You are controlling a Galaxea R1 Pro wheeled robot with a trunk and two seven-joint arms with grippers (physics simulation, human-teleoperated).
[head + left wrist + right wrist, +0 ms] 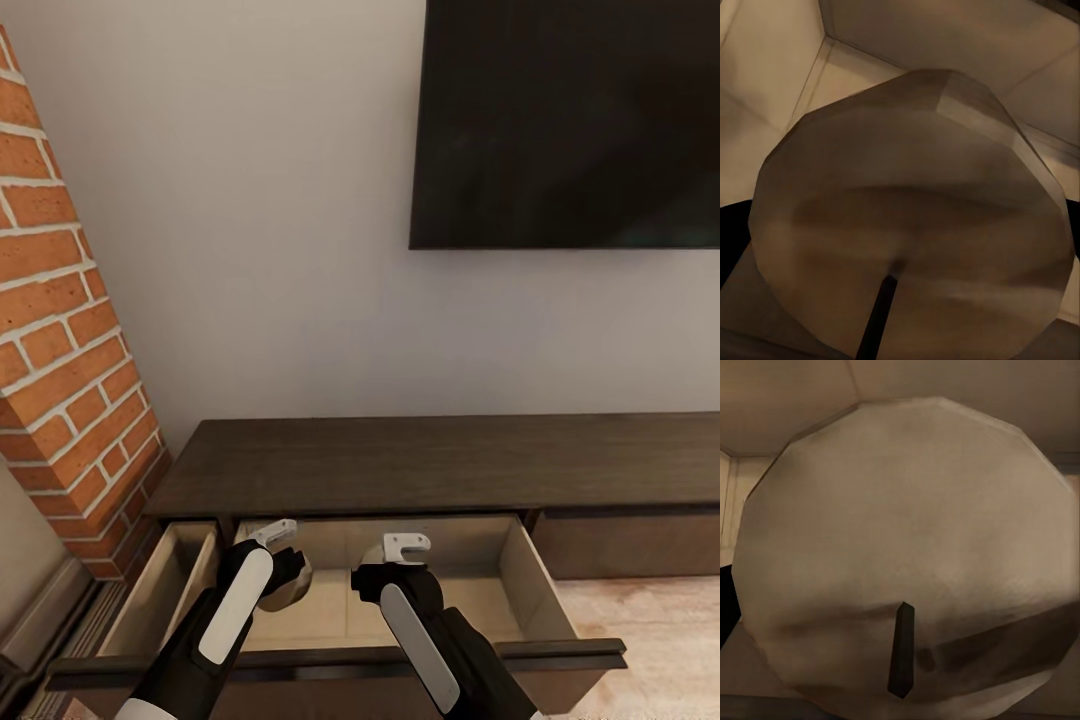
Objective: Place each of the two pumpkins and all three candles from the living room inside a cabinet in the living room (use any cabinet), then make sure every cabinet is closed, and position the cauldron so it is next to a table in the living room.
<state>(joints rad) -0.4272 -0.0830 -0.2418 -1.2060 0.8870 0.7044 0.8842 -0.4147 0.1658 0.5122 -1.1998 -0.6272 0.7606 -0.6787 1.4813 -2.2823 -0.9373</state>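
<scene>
Evidently you had both arms reaching down into the open middle drawer (520, 575) of the cabinet (400, 465), so that what they carried could be let go onto its pale wood floor. Your left gripper (280, 560) was clamped on a candle (907, 217): the left wrist view looked straight at its cream, wicked top, with drawer walls behind. Your right gripper (395, 565) gripped a second candle (907, 547) the same way, wick toward the camera. Each forearm sloped forward over the drawer's front edge, wrists bent downward, the two grippers side by side but apart. I judged both candles were hanging just above the drawer floor, not resting on it. A narrower drawer (160, 590) stood open to the left.
</scene>
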